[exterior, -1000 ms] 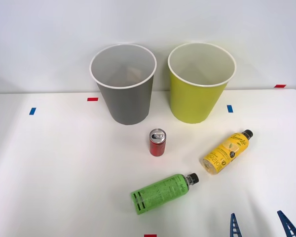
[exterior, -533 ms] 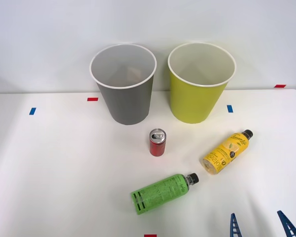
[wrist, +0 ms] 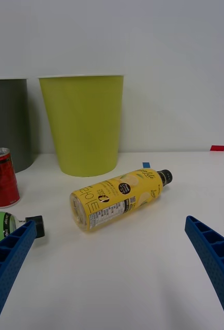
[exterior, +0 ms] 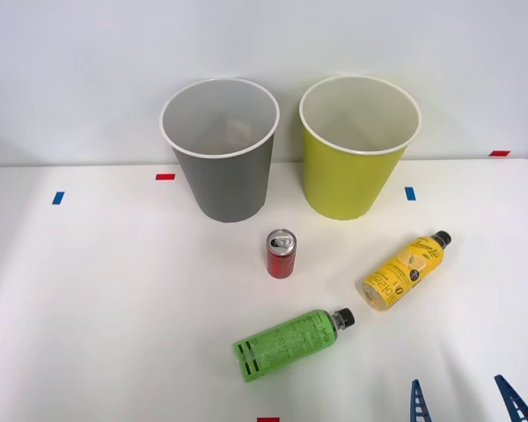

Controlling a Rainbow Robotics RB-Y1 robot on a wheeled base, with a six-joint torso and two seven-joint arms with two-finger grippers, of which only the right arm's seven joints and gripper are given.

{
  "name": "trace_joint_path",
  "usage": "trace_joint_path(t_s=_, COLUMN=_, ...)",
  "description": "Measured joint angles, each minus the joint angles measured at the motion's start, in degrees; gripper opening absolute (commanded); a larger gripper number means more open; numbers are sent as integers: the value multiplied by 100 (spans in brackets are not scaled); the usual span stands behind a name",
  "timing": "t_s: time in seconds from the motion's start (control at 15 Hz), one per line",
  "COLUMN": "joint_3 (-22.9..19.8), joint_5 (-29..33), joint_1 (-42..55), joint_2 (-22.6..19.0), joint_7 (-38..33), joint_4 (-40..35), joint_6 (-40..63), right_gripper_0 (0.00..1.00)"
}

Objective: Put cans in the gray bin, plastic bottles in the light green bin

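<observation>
red can (exterior: 281, 253) stood upright on white table (exterior: 114, 308), just in front of gray bin (exterior: 222, 149). light green bin (exterior: 356, 145) beside gray one, near back edge. yellow-label bottle (exterior: 403, 270) lay on side (cap toward far right), right of can. green-label bottle (exterior: 290, 344) lay on side nearer robot. right gripper (exterior: 465, 403) low at near right, jaws spread wide, holding nothing, apart from both bottles.

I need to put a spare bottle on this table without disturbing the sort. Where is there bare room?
The widest bare patch lies on the robot's left, left of the gray bin and red can. It is crowded between the can, green-label bottle and yellow-label bottle, and the right gripper waits, open, at the near right.
</observation>
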Motion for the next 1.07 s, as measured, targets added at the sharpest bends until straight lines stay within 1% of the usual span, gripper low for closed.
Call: trace_joint_path(t_s=1.07, joint_3=0, joint_5=0, joint_1=0, joint_2=0, joint_7=0, joint_4=0, joint_6=0, right_gripper_0=100)
